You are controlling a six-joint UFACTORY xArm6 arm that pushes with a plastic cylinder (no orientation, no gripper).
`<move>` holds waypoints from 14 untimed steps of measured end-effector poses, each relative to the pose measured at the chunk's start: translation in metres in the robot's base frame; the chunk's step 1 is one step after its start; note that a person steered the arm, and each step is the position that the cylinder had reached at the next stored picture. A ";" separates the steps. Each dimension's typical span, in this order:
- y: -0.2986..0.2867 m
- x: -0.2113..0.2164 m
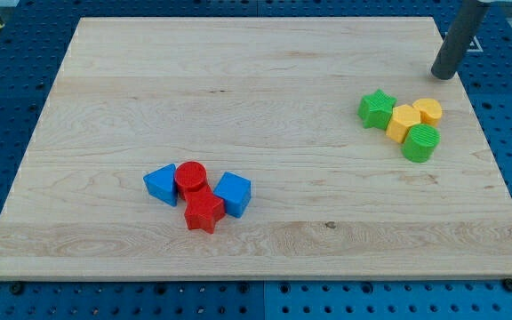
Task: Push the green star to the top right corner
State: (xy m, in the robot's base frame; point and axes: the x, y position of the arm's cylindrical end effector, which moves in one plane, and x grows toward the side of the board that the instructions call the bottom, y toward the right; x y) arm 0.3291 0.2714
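Observation:
The green star [377,108] lies on the wooden board [238,98] at the view's right, a bit above mid-height. It touches a yellow block [404,122] on its right. My tip [443,75] is the lower end of a dark rod coming in from the view's top right corner. The tip stands above and to the right of the green star, apart from it, and just above a small yellow heart [428,110].
A green cylinder [421,142] sits below the yellow blocks. Lower left of centre is a cluster: a blue triangle [160,184], a red cylinder [190,178], a red star [204,212] and a blue block [233,193]. The board's right edge is near the tip.

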 end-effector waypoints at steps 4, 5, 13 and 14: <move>-0.077 0.001; -0.177 0.001; -0.100 0.065; -0.080 0.056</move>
State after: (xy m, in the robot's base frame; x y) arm 0.3850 0.1913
